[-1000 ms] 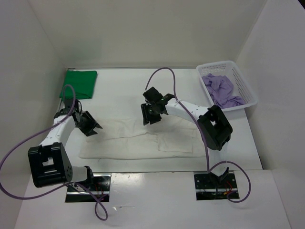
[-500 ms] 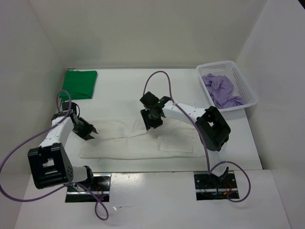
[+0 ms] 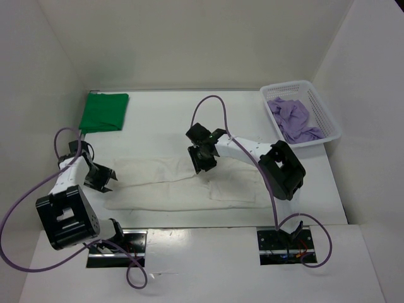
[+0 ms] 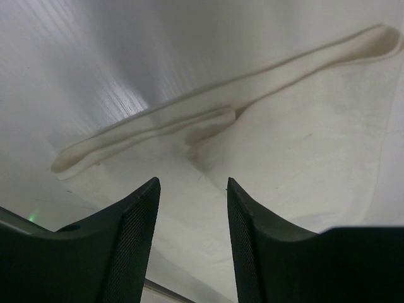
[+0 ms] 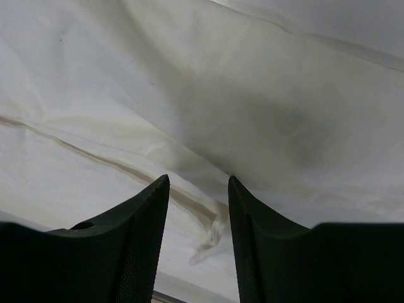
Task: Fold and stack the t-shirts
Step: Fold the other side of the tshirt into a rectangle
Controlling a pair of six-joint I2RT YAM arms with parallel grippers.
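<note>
The white t-shirt lies spread flat across the middle of the table, partly folded lengthwise. It also shows in the left wrist view and the right wrist view. My left gripper is open and empty at the shirt's left edge. My right gripper is open and empty just above the shirt's upper middle edge, over a fold seam. The green t-shirt lies folded at the back left. The lavender t-shirt lies crumpled in the basket.
A white mesh basket stands at the back right. White walls close in the table on the left, back and right. Purple cables loop from both arms.
My left gripper has moved left and nearer, off the shirt to its left edge. My right gripper has come down slightly toward the shirt's upper edge.
</note>
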